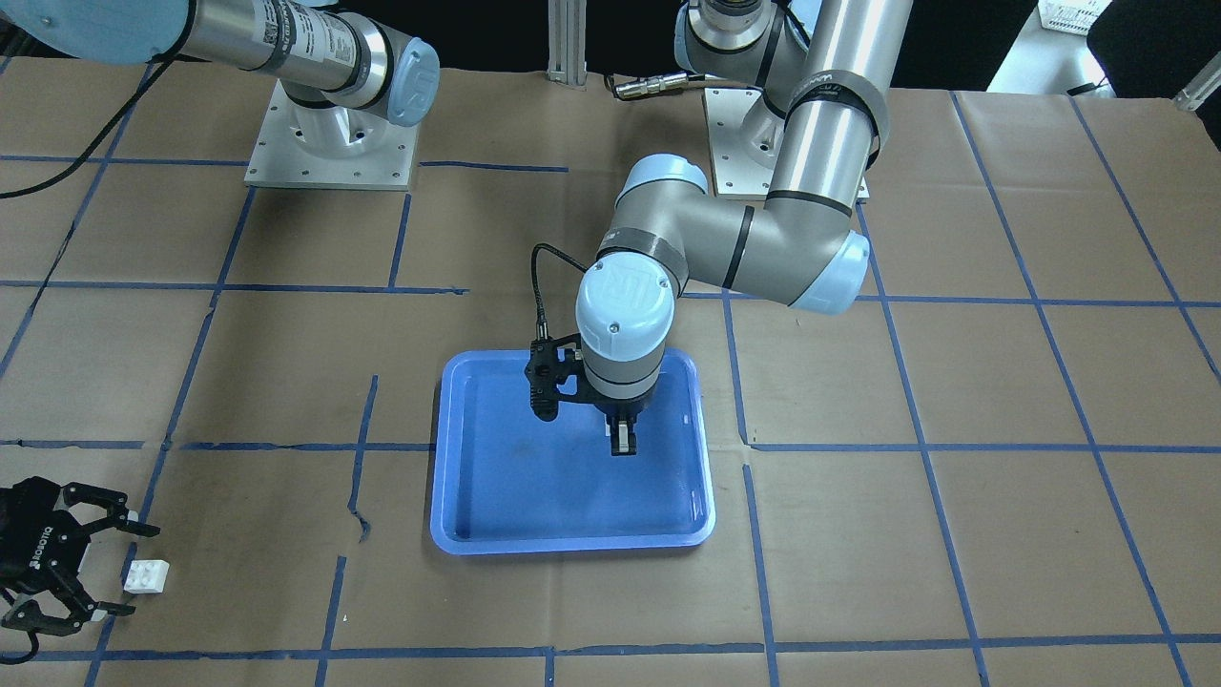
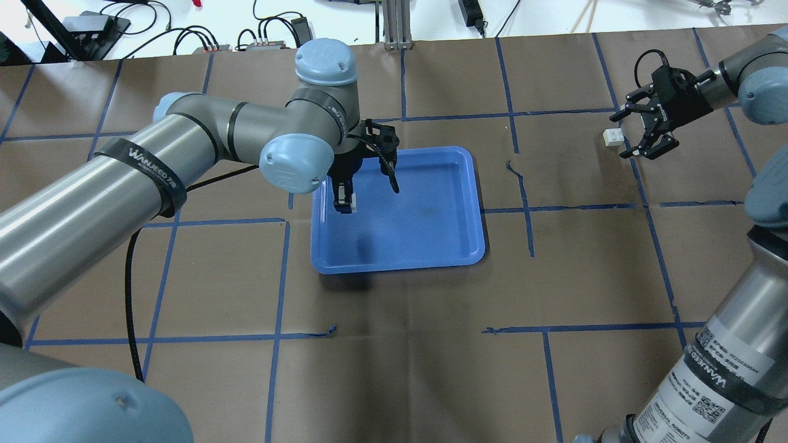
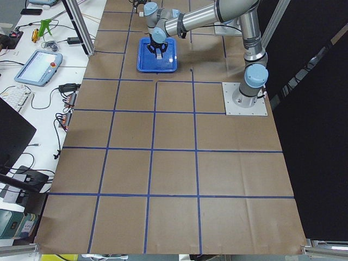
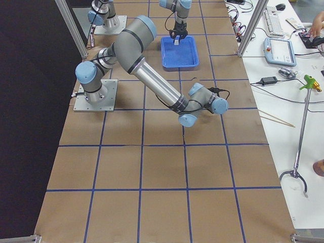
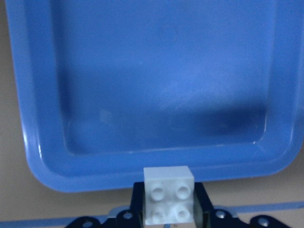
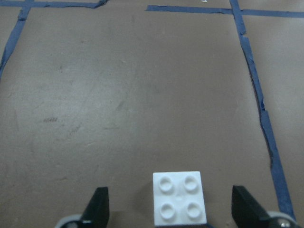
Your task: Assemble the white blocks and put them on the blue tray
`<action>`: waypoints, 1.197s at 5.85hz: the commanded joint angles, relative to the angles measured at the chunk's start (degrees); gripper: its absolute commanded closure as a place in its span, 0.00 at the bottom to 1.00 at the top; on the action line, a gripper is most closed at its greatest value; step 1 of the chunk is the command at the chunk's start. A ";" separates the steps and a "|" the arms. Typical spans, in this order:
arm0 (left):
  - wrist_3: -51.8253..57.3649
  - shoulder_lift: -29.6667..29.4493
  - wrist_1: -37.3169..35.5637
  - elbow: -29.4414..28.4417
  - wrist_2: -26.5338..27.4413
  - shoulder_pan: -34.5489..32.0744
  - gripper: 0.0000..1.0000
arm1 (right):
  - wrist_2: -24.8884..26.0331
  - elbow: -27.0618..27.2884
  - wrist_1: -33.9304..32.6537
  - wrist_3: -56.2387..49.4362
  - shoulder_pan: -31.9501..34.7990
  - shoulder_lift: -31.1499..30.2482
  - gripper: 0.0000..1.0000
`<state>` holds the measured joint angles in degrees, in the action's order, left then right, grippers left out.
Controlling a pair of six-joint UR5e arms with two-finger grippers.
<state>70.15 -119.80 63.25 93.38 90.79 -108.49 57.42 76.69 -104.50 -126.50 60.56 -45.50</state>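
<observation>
Grasping one white block [image 5: 169,202] in the left gripper [image 2: 345,202], fingers clenched on its sides, studs facing the wrist camera. Hanging over the blue tray [image 2: 468,249], on the tray's side nearest the left edge of the bench [image 2: 400,369]; clear of the tray floor. Lying about mid-bench, that tray, with nothing else showing inside the rim. Well apart from it, out toward the right edge and the operators' edge: the second white block [image 6: 179,197], flat on the bench, studs up, near a blue tape line [image 6: 266,123]. Straddling it with the right gripper [image 2: 620,136], released and spread wide, one fingertip to either side, neither touching plastic. Judged from this layout, in the gathering step: one piece secured, the other bracketed but not picked up, nothing joined, nothing set down for good. Next, probably: close squarely on the flat sides of the second white block, lift, carry toward the tray, then line up one piece's hollow underside over the four studs of the other and press straight together. Calls for keeping edges parallel and studs centred, to avoid jamming or tipping so small a part on a skewed approach. Needs a firm counter-hold from the left gripper as well, or a rest on the tray floor, before letting go of the joined pair inside the rim.
</observation>
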 commanded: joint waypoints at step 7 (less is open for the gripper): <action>0.16 -1.57 -6.12 1.36 -1.05 -1.28 0.77 | 0.15 -0.32 -0.97 0.55 0.00 -0.64 0.63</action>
<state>70.25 -121.36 57.25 94.60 89.67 -109.84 57.56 76.46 -105.59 -126.27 60.56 -45.83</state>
